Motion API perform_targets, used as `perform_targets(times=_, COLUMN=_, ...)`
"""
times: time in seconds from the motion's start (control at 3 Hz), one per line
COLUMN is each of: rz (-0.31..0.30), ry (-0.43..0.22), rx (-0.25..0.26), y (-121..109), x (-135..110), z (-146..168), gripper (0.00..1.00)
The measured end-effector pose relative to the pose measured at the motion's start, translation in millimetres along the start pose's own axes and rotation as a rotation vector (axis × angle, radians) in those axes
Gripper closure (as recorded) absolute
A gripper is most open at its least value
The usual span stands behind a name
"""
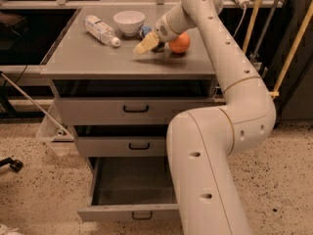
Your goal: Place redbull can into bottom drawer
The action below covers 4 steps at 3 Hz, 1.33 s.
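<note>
Tabletop (78, 58): flat grey top of the cabinet; it carries everything below except the drawers.
Plastic bottle (100, 30): clear, with a white cap, lying on its side at the tabletop's 10 o'clock. The cap end points toward 4 o'clock.
Bowl (129, 21): white and upright, at the tabletop's 12 o'clock. It sits just beside the bottle's 2 o'clock, apart from it.
Upper drawers: the top drawer (98, 110) and the middle drawer (107, 146) have grey fronts, each with a black handle.
Bottom drawer (122, 190): the lowest of the three, pulled well out at the cabinet's 6 o'clock, showing a deep dark-grey interior. The arm's lower link covers its right side.
Redbull can (144, 31): a small blue-and-silver shape on the tabletop, just at the bowl's 4 o'clock. It is partly hidden behind the wrist, so I cannot tell whether it stands or lies.
Hand (143, 47): pale yellow tip low over the tabletop, at the can's 6 o'clock and pointing toward 8 o'clock. I cannot tell whether it is released or clenched, and no object shows in its grip.
Orange ball (180, 43): on the tabletop at the hand's 3 o'clock, close against the wrist.
Arm (230, 67): cream, reaching in from 5 o'clock and bending over the cabinet's right edge.
</note>
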State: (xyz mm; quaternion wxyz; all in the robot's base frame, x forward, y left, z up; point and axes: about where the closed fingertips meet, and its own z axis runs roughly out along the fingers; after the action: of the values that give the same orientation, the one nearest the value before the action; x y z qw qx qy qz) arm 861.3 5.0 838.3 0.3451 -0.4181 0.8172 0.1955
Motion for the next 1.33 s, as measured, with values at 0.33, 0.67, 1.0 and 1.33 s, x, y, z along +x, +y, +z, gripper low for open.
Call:
perform_targets(times=0.33, rz=0.0, ry=0.0, rx=0.0, y=0, x=0, z=0, gripper=0.42)
perform_targets(times=0.67, rz=0.0, ry=0.0, rx=0.0, y=0, x=0, z=0, gripper=0.65)
perform_targets(times=1.0, rz=-0.016, ry=0.001, rx=0.018, y=-3, x=0, z=-9, gripper=0.89)
perform_targets(times=1.33, rz=-0.076, ry=-0.019, rx=0.109, y=-19, x=-4, z=-63, gripper=1.0)
